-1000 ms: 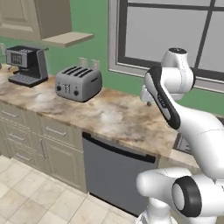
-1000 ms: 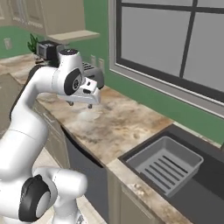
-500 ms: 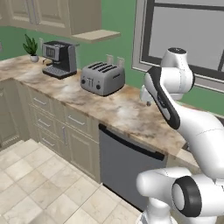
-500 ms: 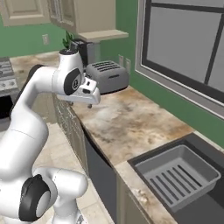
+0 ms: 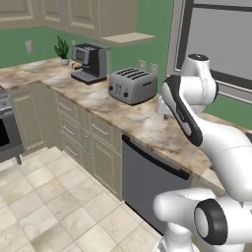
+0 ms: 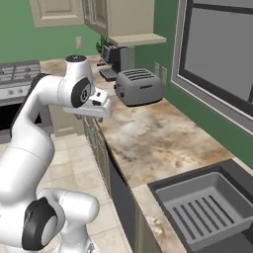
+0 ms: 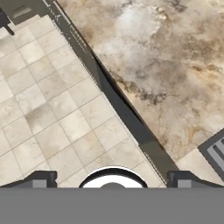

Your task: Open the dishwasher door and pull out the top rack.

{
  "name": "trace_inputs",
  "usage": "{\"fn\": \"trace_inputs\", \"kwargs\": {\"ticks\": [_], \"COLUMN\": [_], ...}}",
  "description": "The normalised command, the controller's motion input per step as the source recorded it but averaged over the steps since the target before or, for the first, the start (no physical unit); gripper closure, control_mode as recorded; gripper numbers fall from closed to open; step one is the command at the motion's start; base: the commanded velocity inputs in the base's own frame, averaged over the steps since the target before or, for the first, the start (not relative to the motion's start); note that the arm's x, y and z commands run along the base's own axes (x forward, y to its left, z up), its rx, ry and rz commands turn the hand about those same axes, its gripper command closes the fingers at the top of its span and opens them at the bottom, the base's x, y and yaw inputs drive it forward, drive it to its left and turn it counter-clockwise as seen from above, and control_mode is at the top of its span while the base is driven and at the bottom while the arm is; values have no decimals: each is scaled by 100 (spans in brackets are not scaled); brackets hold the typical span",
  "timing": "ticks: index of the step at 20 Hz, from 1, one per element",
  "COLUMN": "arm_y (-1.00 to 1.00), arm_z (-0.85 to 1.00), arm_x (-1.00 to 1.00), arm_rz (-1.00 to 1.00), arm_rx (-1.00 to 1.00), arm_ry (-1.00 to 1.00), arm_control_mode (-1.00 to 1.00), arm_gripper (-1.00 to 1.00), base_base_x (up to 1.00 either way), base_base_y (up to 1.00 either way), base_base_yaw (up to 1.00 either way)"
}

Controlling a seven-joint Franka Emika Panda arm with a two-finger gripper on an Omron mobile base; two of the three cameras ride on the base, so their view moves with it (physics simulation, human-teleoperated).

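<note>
In the left base view the dishwasher door [image 5: 147, 189] sits in the lower centre of the frame, a flat dark grey panel under the counter [image 5: 142, 125], shut, with its black bar handle [image 5: 156, 160] running along the top. The white arm crosses the right side of that frame, and its lower body covers the door's right end.

The right base view sees the door [image 6: 117, 190] only edge-on, as a thin dark strip below the counter's front edge at lower centre. It does show the ribbed grey sink basin [image 6: 210, 207] at lower right, and the gripper [image 6: 95, 109] at centre left, held above the counter's front edge, well above the door and touching nothing.

The hand view looks straight down: the door's top edge [image 7: 118, 107] runs as a dark diagonal band from upper left to lower right, between the tiled floor [image 7: 48, 109] on the left and the marbled counter on the right. The two finger tips [image 7: 40, 179] stand far apart at the bottom corners, so the gripper is spread wide and empty.

A silver toaster [image 5: 132, 84] stands on the counter at upper centre of the left base view, with a black coffee machine [image 5: 89, 61] and a small potted plant [image 5: 62, 49] further to the left. An oven [image 5: 7, 133] shows at the left edge.
</note>
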Motion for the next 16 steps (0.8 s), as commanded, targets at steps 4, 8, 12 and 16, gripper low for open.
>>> {"fn": "trace_inputs", "kwargs": {"ticks": [4,8,12,16], "arm_y": [0,0,0,-9], "arm_z": [0,0,0,-28], "arm_x": [0,0,0,-2], "arm_rz": [0,0,0,5], "arm_rx": [0,0,0,0], "arm_ry": [0,0,0,0], "arm_control_mode": [100,100,100,-100], "arm_gripper": [-100,-100,-100,-100], "base_base_x": [-14,-32,-22,0], "base_base_y": [-30,-33,-32,0], "base_base_yaw": [13,13,8,0]}}
